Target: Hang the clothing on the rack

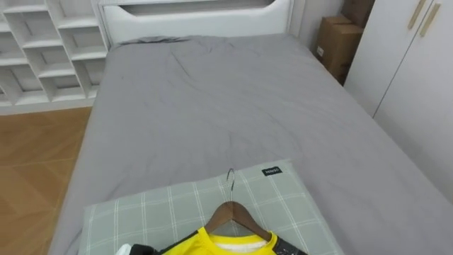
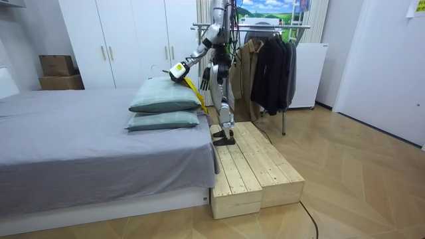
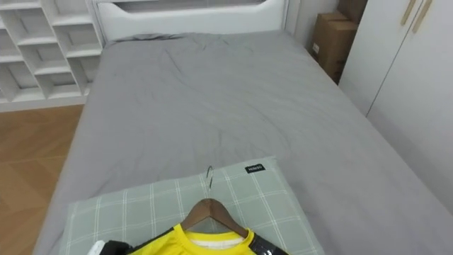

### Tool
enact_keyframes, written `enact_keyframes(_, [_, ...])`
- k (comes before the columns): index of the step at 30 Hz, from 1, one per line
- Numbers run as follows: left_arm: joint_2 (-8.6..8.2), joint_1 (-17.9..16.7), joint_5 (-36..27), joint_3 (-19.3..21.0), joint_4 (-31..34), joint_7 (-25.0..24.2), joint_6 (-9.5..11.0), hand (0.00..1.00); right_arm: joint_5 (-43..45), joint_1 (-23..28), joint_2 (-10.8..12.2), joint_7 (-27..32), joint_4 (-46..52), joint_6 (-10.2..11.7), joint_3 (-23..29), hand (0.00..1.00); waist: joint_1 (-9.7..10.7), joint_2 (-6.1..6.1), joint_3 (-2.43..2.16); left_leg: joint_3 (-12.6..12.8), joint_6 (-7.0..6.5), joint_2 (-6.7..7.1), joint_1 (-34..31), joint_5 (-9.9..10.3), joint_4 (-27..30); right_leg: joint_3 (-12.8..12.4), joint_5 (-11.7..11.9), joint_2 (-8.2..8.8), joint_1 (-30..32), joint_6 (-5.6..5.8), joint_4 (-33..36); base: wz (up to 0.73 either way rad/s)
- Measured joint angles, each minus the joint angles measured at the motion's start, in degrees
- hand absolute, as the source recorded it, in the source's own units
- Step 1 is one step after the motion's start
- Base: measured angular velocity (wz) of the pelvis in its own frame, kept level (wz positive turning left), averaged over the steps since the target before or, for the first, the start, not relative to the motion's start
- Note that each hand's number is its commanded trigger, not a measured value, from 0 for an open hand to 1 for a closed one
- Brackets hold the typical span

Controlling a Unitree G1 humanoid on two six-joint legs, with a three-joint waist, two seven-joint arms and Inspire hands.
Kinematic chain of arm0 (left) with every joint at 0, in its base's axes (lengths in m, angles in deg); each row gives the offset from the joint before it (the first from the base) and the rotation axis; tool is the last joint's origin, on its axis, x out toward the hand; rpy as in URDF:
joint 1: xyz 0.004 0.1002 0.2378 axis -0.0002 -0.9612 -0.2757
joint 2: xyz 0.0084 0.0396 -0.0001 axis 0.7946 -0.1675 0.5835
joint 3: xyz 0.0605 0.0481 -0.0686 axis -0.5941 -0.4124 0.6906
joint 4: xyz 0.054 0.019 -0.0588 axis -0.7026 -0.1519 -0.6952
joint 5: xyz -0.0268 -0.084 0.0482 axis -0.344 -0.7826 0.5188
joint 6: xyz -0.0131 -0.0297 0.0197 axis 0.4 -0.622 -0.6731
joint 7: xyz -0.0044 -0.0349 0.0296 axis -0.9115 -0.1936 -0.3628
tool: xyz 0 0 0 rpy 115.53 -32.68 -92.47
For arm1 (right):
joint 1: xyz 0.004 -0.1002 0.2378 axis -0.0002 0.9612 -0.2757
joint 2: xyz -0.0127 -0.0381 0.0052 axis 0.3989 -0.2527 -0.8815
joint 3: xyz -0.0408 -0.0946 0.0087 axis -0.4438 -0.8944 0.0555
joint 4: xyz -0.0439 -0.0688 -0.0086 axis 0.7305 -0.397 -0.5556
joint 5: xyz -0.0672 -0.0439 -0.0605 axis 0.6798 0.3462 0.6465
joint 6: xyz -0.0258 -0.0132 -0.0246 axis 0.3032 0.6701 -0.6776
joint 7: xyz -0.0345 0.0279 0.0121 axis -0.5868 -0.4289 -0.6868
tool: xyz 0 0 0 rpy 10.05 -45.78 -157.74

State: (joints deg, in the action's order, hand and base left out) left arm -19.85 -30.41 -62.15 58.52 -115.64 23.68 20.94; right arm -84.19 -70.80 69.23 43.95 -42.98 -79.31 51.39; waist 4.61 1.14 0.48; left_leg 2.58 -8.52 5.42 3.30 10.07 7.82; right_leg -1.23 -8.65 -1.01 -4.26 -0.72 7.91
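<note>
A yellow shirt (image 1: 212, 245) hangs on a wooden hanger (image 1: 234, 212) whose metal hook points toward the bed's head. It is held just over a grey-green checked pillow (image 1: 163, 212). At the shirt's left edge my left hand (image 1: 134, 250) holds it, fingers mostly hidden. In the room view that hand (image 2: 178, 70) reaches out over two stacked pillows (image 2: 166, 98) with the shirt (image 2: 192, 89) dangling from it. My right hand (image 2: 206, 78) hangs low by my body. I stand on a wooden platform (image 2: 249, 166) at the bed's end, and a clothes rack (image 2: 265, 26) with dark coats is behind me.
The grey bed (image 1: 226, 99) stretches ahead to a white headboard. White cube shelves (image 1: 42, 49) stand at the far left over wooden floor. Cardboard boxes (image 1: 338, 42) and white wardrobe doors (image 1: 414, 71) line the right side.
</note>
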Motion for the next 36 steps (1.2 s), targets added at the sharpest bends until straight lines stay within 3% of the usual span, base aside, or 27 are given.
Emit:
enact_keyframes(4, [0.13, -0.33, -2.70, 0.52, 0.22, -0.69, 0.08, 1.00, 0.15, 0.48, -0.28, 0.05, 0.03, 0.04, 1.23, 0.00, 0.01, -0.34, -0.02, -0.16, 0.00, 0.00, 0.46, 0.00, -0.01, 0.05, -0.01, -0.06, -0.57, 0.00, -0.18, 0.01])
enact_keyframes(6, [0.09, -0.89, -2.86, 2.28, 1.22, -0.80, 0.09, 1.00, 0.36, 1.21, -0.30, 0.12, 0.06, 0.46, 3.53, 0.00, -0.02, -1.02, -0.06, -0.20, 0.01, -0.02, 0.49, 0.00, -0.05, 0.03, -0.03, 0.00, -0.53, 0.00, -0.21, 0.00])
enact_keyframes(16, [1.19, -1.52, -3.02, 3.42, 1.71, -0.87, 0.10, 1.00, 1.95, 2.65, -2.54, 1.89, 0.09, 1.01, 8.07, 0.00, 0.14, -3.45, 0.02, -0.13, 0.02, 0.00, 1.96, 0.01, -0.05, -0.16, -0.02, -0.11, -1.53, -0.03, 0.05, 0.00])
enact_keyframes(22, [1.48, -1.53, -2.64, 4.70, 1.68, -1.38, 0.24, 1.00, 8.44, 2.59, -3.86, 4.80, 0.12, 1.03, 10.97, 0.00, -0.06, -3.67, -0.04, -0.11, -0.01, 0.06, 2.32, 0.02, 0.03, -0.25, 0.01, -0.14, -1.85, -0.03, 0.13, 0.00])
enact_keyframes(25, [1.50, -1.53, -1.79, 4.87, 1.70, -1.40, 0.29, 1.00, 12.13, 1.95, -4.86, 5.65, 0.53, 1.03, 11.78, 0.00, -0.10, -3.70, -0.06, -0.13, -0.01, 0.05, 2.22, 0.02, 0.01, -0.18, 0.00, -0.21, -1.71, -0.03, 0.20, 0.00])
enact_keyframes(31, [2.46, -1.54, -1.84, 4.71, 4.24, -1.31, 0.72, 1.00, 17.28, -2.45, -9.30, 9.87, 1.55, 2.16, 12.92, 0.00, 0.03, -4.12, -0.14, -0.31, -0.01, 0.08, 1.92, 0.01, 0.04, 0.10, 0.00, -0.18, -1.49, -0.03, 0.15, 0.01])
enact_keyframes(36, [3.42, -1.43, -1.78, 4.36, 4.92, -1.15, 2.26, 1.00, 19.55, -5.53, -10.13, 12.45, 4.30, 3.77, 12.94, 0.00, 0.06, -4.88, -0.13, -1.01, 0.00, 0.10, 0.98, 0.01, 0.92, 1.13, 0.00, 0.15, -1.27, -0.03, 0.07, 0.08])
